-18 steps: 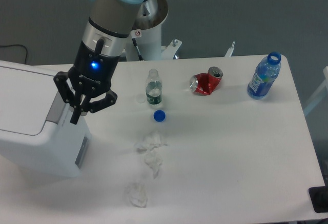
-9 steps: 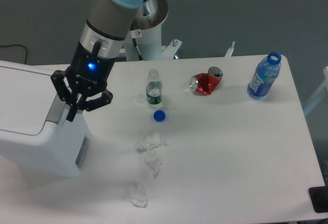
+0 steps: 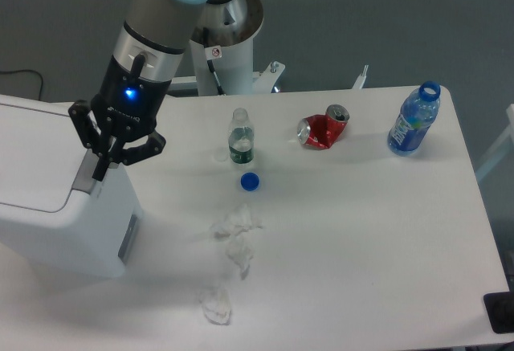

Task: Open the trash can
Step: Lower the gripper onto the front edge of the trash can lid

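The gripper [image 3: 102,162], fingers nearly closed and holding nothing, hangs right above the grey tab [image 3: 85,176] on the bin [image 3: 56,206]. The tab sits just below the fingertips, at the lid's [image 3: 36,158] right edge; the bin lies mostly leftward.

No text can be read. A small round red-ringed sign [image 3: 215,52] is stuck on the robot's white base, its symbol too small to make out. The bottle labels are too blurred to be read.
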### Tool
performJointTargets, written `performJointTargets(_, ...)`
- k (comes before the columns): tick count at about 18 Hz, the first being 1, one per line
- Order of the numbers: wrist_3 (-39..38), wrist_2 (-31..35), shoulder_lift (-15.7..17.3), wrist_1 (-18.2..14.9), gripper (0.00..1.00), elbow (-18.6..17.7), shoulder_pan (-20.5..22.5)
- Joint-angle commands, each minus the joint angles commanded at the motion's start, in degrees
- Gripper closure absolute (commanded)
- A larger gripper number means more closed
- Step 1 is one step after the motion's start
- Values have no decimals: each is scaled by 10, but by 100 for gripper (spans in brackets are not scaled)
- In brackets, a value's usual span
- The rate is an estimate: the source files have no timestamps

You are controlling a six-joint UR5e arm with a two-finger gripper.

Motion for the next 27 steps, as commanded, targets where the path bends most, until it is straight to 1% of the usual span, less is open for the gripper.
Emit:
performJointTargets(4,0,2,1,0,91,-7,-3)
performJointTargets(27,0,4,1,0,90,-8,-4)
